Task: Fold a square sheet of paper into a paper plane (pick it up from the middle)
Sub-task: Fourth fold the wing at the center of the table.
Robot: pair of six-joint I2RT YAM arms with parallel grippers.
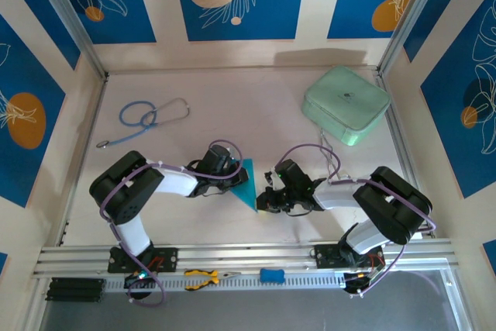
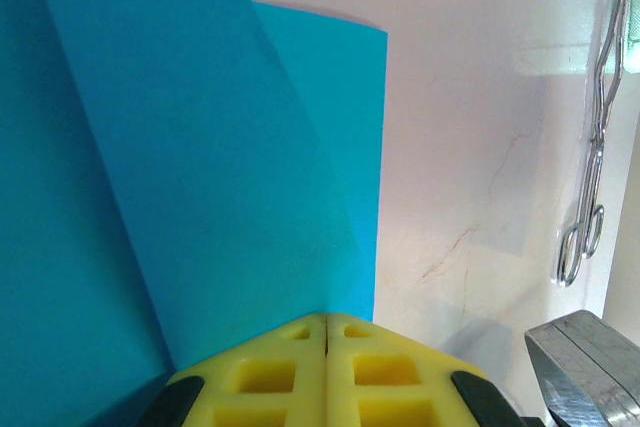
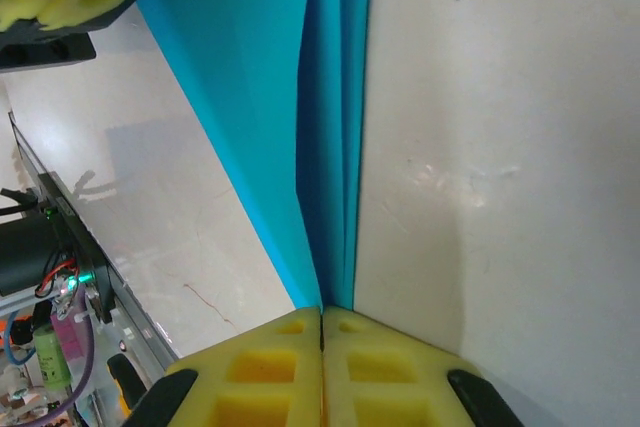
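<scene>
Your left gripper (image 2: pixel 325 325) is clenched on one edge of the folded paper (image 1: pixel 248 185), which lies between the two grippers at the table's near middle. Your right gripper (image 3: pixel 322 313) is clamped on its pointed end.

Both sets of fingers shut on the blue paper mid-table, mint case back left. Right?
Wrong on the case. The mint case sits back right; the top view shows it, with the stethoscope back left. The rest stands: left fingers and right fingers are shut on the blue paper mid-table.
</scene>
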